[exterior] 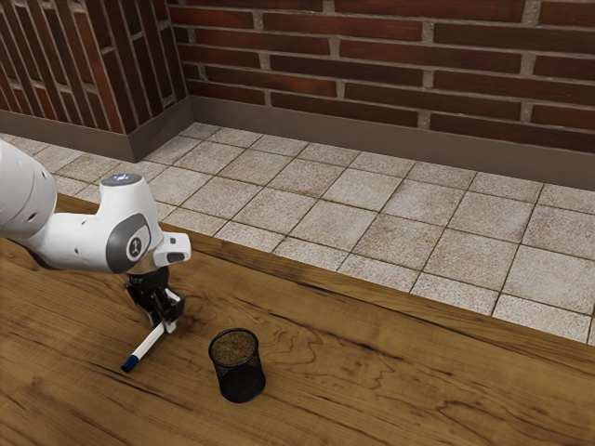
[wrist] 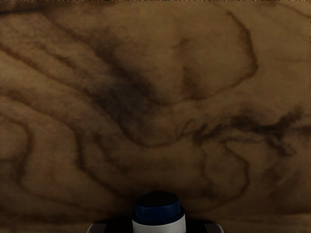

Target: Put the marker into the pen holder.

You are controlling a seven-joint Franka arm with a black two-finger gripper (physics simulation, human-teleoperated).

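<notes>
The gripper (exterior: 168,321) is low over the table at the exterior view's left, shut on the marker (exterior: 149,343). The marker is white with a blue end, and it slants from the fingers down toward the exterior view's lower left. Whether its blue end touches the wood I cannot tell. In the wrist view the marker (wrist: 159,216) shows its blue end and some white body, between the tips of the gripper (wrist: 158,228). The black mesh pen holder (exterior: 239,377) stands upright, apart from the gripper, a little left of the exterior view's centre.
The wooden table (exterior: 372,372) runs under the arm and the pen holder. Its far edge borders a tiled floor (exterior: 363,186), with brick walls (exterior: 372,56) beyond. The white arm comes in from the exterior view's left.
</notes>
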